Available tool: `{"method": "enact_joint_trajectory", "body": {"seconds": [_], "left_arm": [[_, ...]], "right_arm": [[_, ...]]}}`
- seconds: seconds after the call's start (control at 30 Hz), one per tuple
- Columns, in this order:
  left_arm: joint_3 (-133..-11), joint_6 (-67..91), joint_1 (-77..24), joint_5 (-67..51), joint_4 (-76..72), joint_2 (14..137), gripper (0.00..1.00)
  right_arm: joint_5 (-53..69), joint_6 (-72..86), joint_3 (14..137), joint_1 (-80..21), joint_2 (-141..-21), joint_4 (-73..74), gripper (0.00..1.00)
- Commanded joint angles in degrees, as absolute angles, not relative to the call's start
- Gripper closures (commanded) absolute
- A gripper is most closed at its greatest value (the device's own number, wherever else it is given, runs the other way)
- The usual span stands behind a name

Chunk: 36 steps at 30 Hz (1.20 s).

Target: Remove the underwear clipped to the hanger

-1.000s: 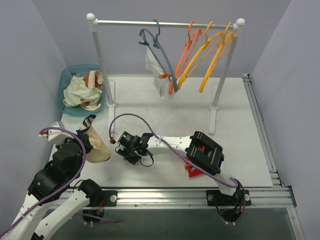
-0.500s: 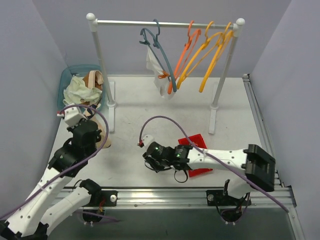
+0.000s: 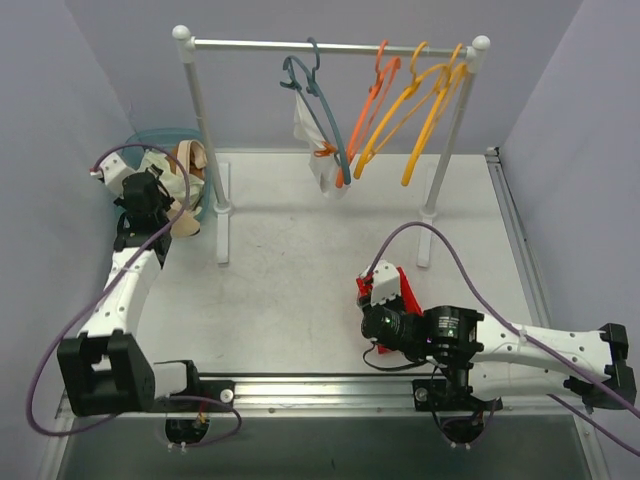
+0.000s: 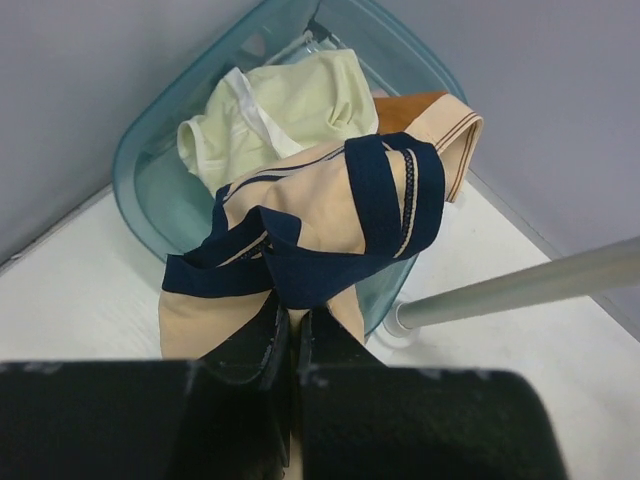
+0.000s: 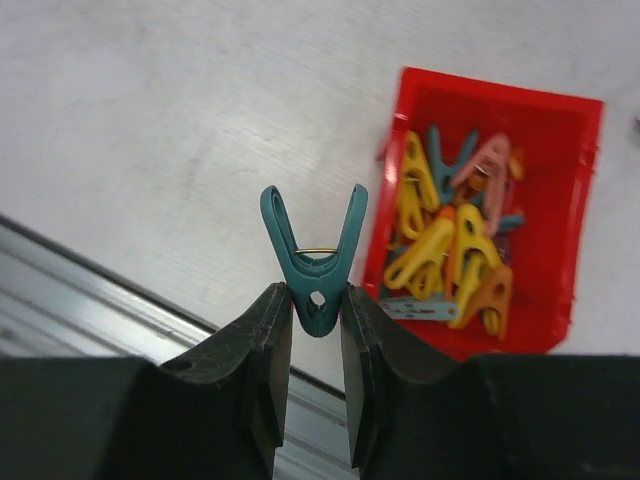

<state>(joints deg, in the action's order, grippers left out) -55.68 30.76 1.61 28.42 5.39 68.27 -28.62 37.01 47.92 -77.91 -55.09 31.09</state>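
Observation:
My left gripper [image 4: 293, 325] is shut on the cream underwear with dark navy trim [image 4: 330, 200] and holds it over the near rim of the teal basket [image 4: 160, 170]. In the top view this gripper [image 3: 152, 198] is at the far left beside the basket [image 3: 140, 140]. The plain white underwear [image 3: 318, 150] hangs from the blue hanger [image 3: 310, 90] on the rail, held by an orange clip [image 3: 326, 152]. My right gripper [image 5: 315, 300] is shut on a teal clothespin [image 5: 314, 265], just left of the red bin [image 5: 575, 170]. It also shows in the top view [image 3: 372, 300].
The basket holds a pale green cloth [image 4: 290, 110] and a peach-tan cloth [image 4: 455, 130]. The rack's left post [image 3: 205, 130] stands next to the basket. Orange and yellow hangers [image 3: 410, 100] hang bare. The red bin holds several coloured clothespins [image 5: 450, 240]. A metal rail [image 3: 380, 385] runs along the table's front edge.
My left arm has swung from the front left up to the basket, carrying the cream underwear. My right arm has drawn back to the right, bringing the teal clothespin to the red bin.

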Motion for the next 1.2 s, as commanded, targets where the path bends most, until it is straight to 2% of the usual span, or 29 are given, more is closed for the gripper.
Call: {"method": "enact_joint_trajectory", "body": {"seconds": [0.0, 0.17, 0.53, 0.57, 0.63, 0.67, 0.73, 0.77, 0.9, 0.93, 1.07, 1.1, 1.17], "left_arm": [[-58.44, 28.57, 5.96, 17.50, -9.13, 75.31, 0.98], [-62.57, 26.99, 8.87, 11.87, -15.81, 85.58, 0.97], [-76.80, 23.56, 9.14, 12.91, -15.91, 99.57, 0.98], [-77.77, 22.77, 9.14, 13.35, -14.86, 101.41, 0.95], [-80.59, 21.63, 9.14, 13.80, -13.10, 102.91, 0.72], [-81.12, 21.45, 9.23, 13.71, -11.70, 103.79, 0.44], [-80.86, 21.62, 9.32, 13.62, -11.34, 103.54, 0.21], [-80.34, 21.80, 9.23, 13.80, -11.60, 102.67, 0.07], [-78.66, 22.15, 9.23, 14.59, -10.81, 98.45, 0.06], [-78.05, 23.11, 9.23, 14.85, -10.29, 97.39, 0.06], [-76.21, 27.76, 8.70, 17.40, -4.24, 88.71, 0.06], [-75.85, 28.82, 8.53, 18.45, -2.74, 87.03, 0.06], [-74.98, 31.98, 7.65, 18.54, 3.47, 82.38, 0.06]], "right_arm": [[-41.13, 48.85, 48.69, -75.77, -55.81, 47.01, 1.00], [-40.69, 51.94, 47.20, -71.37, -56.16, 48.78, 1.00], [-39.90, 49.40, 46.23, -66.01, -56.07, 48.52, 1.00], [-39.47, 49.31, 46.14, -65.40, -56.34, 48.17, 1.00], [-38.85, 48.26, 45.71, -64.87, -56.60, 47.46, 1.00], [-38.15, 47.82, 45.53, -64.69, -56.78, 46.24, 1.00], [-37.44, 46.33, 45.26, -63.81, -56.78, 43.79, 1.00], [-36.40, 45.10, 44.65, -63.29, -56.78, 42.38, 1.00], [-33.58, 41.49, 44.74, -59.77, -58.44, 37.98, 0.97], [-33.23, 40.70, 44.56, -59.24, -58.71, 36.05, 0.95], [-29.54, 36.83, 44.21, -55.73, -61.34, 31.56, 0.51], [-29.27, 36.04, 44.64, -55.29, -62.30, 31.29, 0.36], [-29.53, 35.95, 45.17, -54.49, -62.84, 31.20, 0.24]]}}
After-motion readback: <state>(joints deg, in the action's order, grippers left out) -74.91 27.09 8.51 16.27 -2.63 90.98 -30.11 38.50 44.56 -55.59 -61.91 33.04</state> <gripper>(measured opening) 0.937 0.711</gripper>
